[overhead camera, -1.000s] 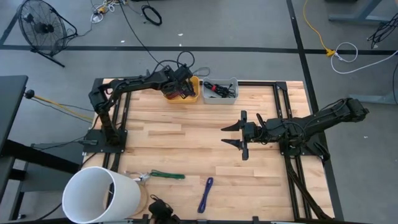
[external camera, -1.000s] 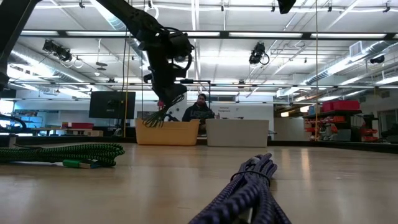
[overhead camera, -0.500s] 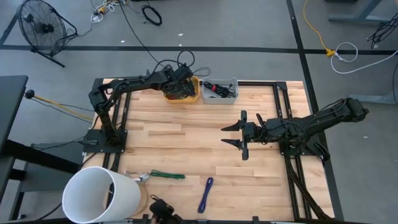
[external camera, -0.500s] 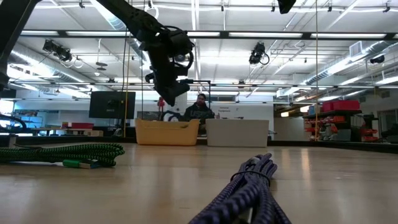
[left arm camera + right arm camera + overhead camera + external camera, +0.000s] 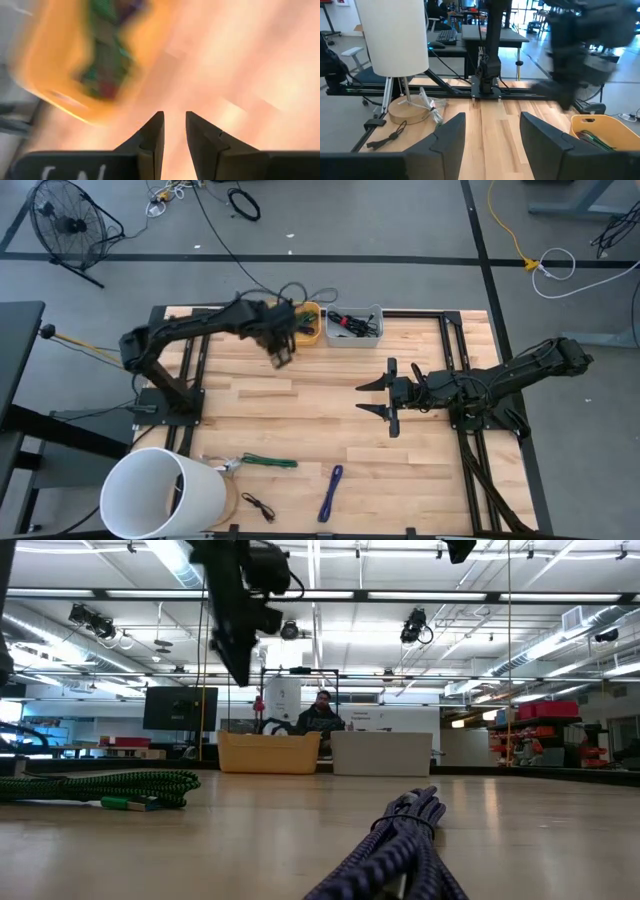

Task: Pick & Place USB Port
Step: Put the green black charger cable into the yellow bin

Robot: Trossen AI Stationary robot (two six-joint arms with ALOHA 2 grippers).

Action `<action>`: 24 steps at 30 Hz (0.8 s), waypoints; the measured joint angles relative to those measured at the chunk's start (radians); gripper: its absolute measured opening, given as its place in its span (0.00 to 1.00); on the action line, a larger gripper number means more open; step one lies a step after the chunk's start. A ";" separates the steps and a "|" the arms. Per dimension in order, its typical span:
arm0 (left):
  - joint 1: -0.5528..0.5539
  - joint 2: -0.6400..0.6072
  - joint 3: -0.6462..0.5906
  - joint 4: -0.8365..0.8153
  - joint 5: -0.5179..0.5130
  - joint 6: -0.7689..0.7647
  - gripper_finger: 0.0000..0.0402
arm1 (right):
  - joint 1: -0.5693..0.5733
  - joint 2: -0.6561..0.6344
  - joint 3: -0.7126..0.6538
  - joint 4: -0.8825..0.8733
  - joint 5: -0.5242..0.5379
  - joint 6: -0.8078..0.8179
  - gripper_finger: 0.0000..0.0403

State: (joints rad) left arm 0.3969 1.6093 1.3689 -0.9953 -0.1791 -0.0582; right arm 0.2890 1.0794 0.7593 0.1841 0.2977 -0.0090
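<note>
We're swinging the left gripper (image 5: pixel 282 356) clear of the yellow bin (image 5: pixel 309 326) at the tabletop's far edge, fingers slightly parted and holding nothing. The cables (image 5: pixel 296 330) are lying inside it. Right gripper (image 5: pixel 375 397) is waiting mid-table, half open. Best lift high before crossing the rim.

No brand, number or sign can be read in any view, except the word 'Equipment' on the far wall. The only other marks are pale strokes on the dark body of the left gripper (image 5: pixel 174 134) at about 7 o'clock in its wrist view; they are cut off at the edge and cannot be made out.
</note>
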 joint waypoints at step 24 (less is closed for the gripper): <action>-0.973 -0.006 -0.004 -0.182 -0.076 -0.622 0.21 | 0.000 0.000 0.000 -0.004 0.000 -0.002 0.47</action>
State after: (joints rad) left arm -0.5763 1.6036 1.3651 -1.1776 -0.2546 -0.6803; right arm 0.2886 1.0794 0.7593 0.1801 0.2977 -0.0113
